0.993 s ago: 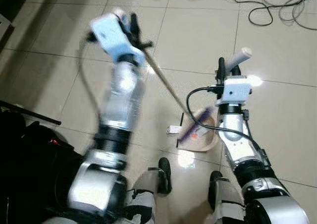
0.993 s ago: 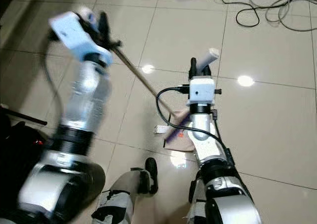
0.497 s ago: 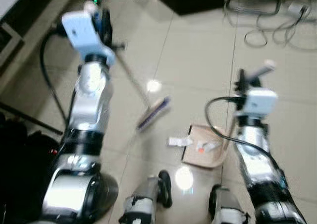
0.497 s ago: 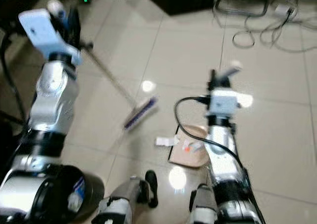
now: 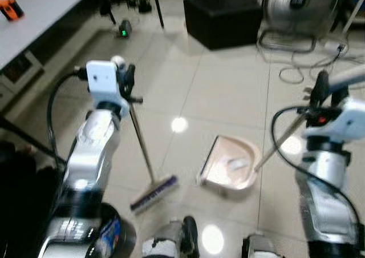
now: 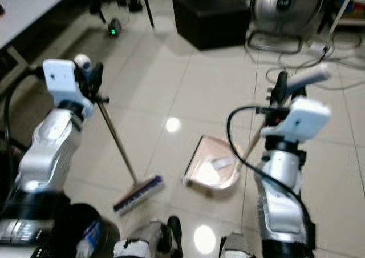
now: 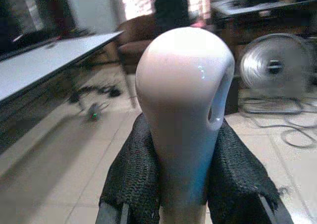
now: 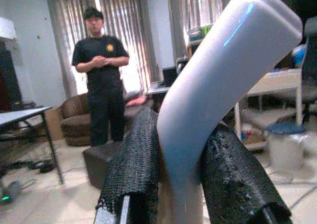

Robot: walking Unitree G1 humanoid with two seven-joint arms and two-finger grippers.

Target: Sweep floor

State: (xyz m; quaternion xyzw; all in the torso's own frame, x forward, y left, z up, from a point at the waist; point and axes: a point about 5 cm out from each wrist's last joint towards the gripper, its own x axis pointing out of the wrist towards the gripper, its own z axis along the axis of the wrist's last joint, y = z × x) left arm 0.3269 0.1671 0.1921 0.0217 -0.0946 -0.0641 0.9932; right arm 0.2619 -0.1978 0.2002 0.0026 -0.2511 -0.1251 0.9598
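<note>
Glossy beige floor tiles (image 5: 228,92) fill the area in front of the robot, with a black box (image 5: 222,19), a floor fan (image 5: 299,7) and loose cables (image 5: 296,72) along the far side. Left hand (image 5: 126,81) is pressed together on the top of the broom (image 5: 145,161); in the left wrist view both fingers (image 7: 136,169) pinch the pale rounded grip. From that hand the shaft slopes down toward the robot, and the purple bristle head rests on the floor near its feet. Right hand (image 6: 278,89) pinches the angled white handle of the dustpan (image 5: 231,166), fingers (image 8: 133,164) tight on either side. The pan is held off the floor between the two arms, just beside the broom head, a scrap of paper (image 5: 236,165) inside it. A person (image 8: 101,90) stands in the background.
</note>
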